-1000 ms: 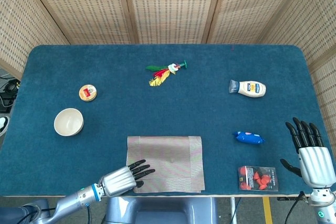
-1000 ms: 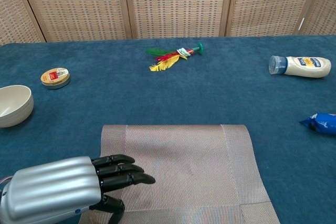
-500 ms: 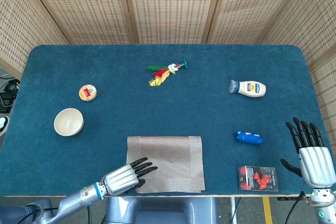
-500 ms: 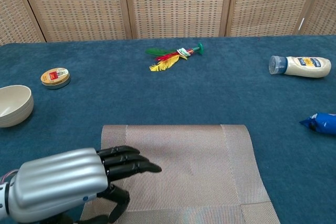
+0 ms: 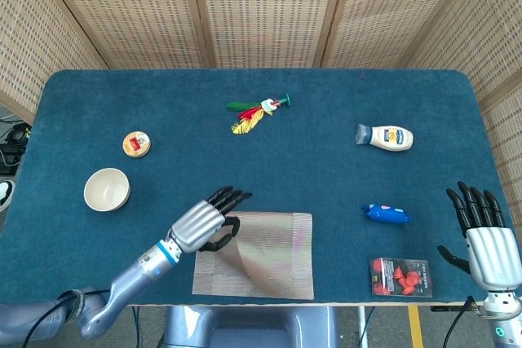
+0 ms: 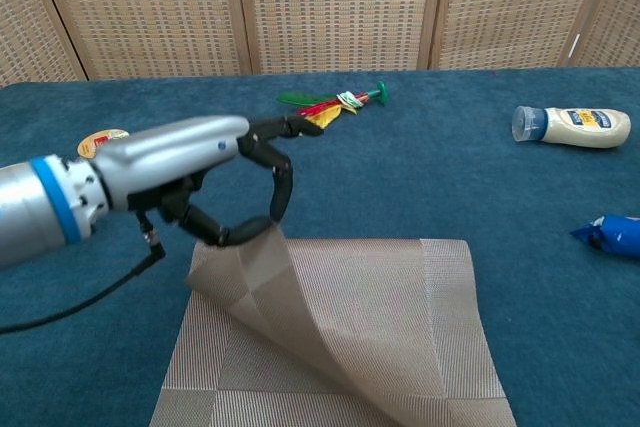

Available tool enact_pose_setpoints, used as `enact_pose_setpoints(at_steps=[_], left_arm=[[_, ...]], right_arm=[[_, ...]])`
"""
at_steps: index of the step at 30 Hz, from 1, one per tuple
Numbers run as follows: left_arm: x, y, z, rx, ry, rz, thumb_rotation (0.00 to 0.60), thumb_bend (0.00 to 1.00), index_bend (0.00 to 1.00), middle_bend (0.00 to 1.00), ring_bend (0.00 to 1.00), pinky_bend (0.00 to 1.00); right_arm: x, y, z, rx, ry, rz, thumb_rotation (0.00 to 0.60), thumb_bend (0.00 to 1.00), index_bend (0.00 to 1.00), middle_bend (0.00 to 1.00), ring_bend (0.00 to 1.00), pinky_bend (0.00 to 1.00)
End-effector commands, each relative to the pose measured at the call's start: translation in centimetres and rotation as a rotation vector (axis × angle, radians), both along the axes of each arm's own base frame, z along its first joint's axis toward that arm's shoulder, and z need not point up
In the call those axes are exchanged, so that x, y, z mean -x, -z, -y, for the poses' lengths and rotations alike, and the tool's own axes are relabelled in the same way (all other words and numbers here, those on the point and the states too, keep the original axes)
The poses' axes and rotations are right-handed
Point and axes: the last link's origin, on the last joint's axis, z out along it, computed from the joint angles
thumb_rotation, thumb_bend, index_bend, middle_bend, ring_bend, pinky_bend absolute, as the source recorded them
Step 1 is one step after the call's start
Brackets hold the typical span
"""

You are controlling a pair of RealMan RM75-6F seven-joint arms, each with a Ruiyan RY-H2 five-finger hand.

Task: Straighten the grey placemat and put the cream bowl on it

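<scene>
The grey placemat (image 5: 269, 258) lies at the table's near edge, its top layer's near-left corner lifted up and away from me. My left hand (image 5: 205, 220) pinches that raised corner between thumb and a finger; in the chest view the left hand (image 6: 225, 172) holds the placemat (image 6: 380, 327) corner off the cloth. The cream bowl (image 5: 107, 189) stands upright to the left of the mat, apart from the hand; my arm hides it in the chest view. My right hand (image 5: 486, 238) hovers at the near right corner, fingers spread, holding nothing.
A round tin (image 5: 136, 144) sits behind the bowl. A feather toy (image 5: 257, 110) lies mid-back, a white squeeze bottle (image 5: 385, 137) on its side at right. A blue packet (image 5: 386, 214) and a box of red pieces (image 5: 400, 276) lie right of the mat.
My left hand pinched the near-left corner of the mat's top layer, lifted it and moved it away from me, unfolding the folded mat. The right hand stayed put.
</scene>
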Motion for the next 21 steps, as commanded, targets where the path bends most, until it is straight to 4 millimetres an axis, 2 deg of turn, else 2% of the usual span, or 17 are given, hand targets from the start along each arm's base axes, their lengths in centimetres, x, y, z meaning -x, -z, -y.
enact_pose_setpoints(at_steps=[1,3,6,9,10,15,21], left_arm=[[-3.5,-2.2,-6.7,-0.067,-0.143,0.011,0.600,0.67,0.80,0.00,0.00,0.00],[-3.4,-2.5,-8.4,-0.102,-0.202,0.011,0.600,0.67,0.80,0.00,0.00,0.00],[-1.9,-3.0,-11.7,-0.179,-0.309,-0.040,0.600,0.67,0.81,0.00,0.00,0.00],[-0.2,-3.4,-13.1,-0.217,-0.383,-0.063,0.600,0.67,0.81,0.00,0.00,0.00],[1.0,-3.8,-13.8,-0.241,-0.424,-0.072,0.600,0.67,0.81,0.00,0.00,0.00],[5.7,-5.1,-15.8,-0.309,-0.555,-0.110,0.600,0.67,0.81,0.00,0.00,0.00],[10.6,-6.5,-16.1,-0.339,-0.627,-0.149,0.600,0.69,0.81,0.00,0.00,0.00]], right_arm=[[0.1,0.0,0.2,0.006,0.007,-0.004,0.600,0.00,0.07,0.00,0.00,0.00],[0.2,0.0,0.2,0.010,0.011,-0.003,0.600,0.00,0.07,0.00,0.00,0.00],[0.2,-0.1,0.3,0.015,0.014,-0.006,0.600,0.00,0.07,0.00,0.00,0.00],[0.2,0.0,0.4,0.014,0.015,-0.008,0.600,0.00,0.07,0.00,0.00,0.00],[0.2,0.0,0.4,0.012,0.016,-0.009,0.600,0.00,0.07,0.00,0.00,0.00],[0.2,0.3,0.4,0.003,0.017,-0.018,0.600,0.00,0.07,0.00,0.00,0.00],[0.1,0.5,0.5,-0.003,0.015,-0.024,0.600,0.00,0.07,0.00,0.00,0.00]])
